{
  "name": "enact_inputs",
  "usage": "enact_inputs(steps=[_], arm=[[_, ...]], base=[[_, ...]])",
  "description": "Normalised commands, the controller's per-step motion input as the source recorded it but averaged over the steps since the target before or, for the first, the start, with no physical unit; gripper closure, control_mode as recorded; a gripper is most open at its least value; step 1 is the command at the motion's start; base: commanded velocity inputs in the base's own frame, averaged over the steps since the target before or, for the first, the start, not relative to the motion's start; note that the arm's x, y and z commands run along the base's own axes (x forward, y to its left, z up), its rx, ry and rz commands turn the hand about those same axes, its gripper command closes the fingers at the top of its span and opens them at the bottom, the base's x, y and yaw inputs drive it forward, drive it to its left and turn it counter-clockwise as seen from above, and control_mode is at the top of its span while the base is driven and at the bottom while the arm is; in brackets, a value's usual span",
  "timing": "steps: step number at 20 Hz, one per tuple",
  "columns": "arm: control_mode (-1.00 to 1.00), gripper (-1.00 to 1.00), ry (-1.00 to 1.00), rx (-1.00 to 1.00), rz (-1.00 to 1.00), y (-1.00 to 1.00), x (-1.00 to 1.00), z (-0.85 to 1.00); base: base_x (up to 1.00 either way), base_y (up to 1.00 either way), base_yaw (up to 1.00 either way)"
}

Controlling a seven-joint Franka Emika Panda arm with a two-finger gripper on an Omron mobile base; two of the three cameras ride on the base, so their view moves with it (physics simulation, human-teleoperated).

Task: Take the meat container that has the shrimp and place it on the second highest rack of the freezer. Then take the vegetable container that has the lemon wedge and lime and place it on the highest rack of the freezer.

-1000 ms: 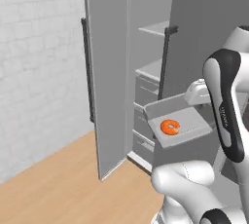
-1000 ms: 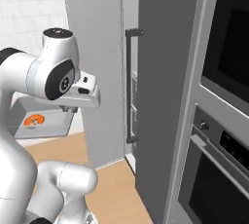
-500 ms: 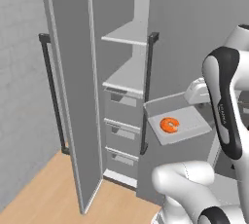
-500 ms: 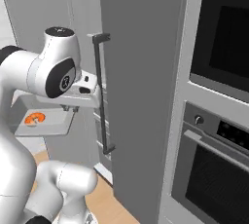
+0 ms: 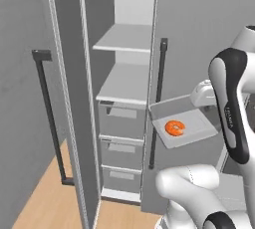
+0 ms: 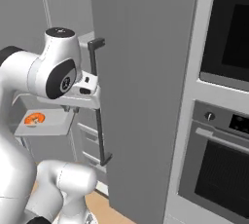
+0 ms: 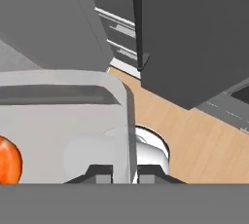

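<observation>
The claw is clamped on the right rim of the shallow rectangular grey meat container, one finger inside the wall and one outside. The tray hangs in the air beside the open tall grey freezer, with the small orange curled shrimp lying in it.

The grip is only at one edge, so I think the tray could tilt and the shrimp could slide out. It could also strike the long dark bar handle just beside it.

The left base view shows the two pale shelves; the right base view shows instead the black oven.
</observation>
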Motion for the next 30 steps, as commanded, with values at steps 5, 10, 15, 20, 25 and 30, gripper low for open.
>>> enact_inputs(steps=[5,10,15,20,25,30], arm=[[1.0,1.0,0.0,0.0,0.0,0.0,0.0,0.0],[1.0,1.0,0.0,0.0,0.0,0.0,0.0,0.0],[1.0,1.0,0.0,0.0,0.0,0.0,0.0,0.0],[1.0,1.0,0.0,0.0,0.0,0.0,0.0,0.0],[1.0,1.0,0.0,0.0,0.0,0.0,0.0,0.0],[-1.0,1.0,-0.01,0.05,-0.16,0.0,-0.04,-0.05]], base=[[0.32,0.39,-0.38],[0.44,0.24,-0.3],[0.7,0.39,-0.23],[0.47,0.57,-0.1],[-0.25,0.59,-0.23],[-0.09,0.11,-0.2]])
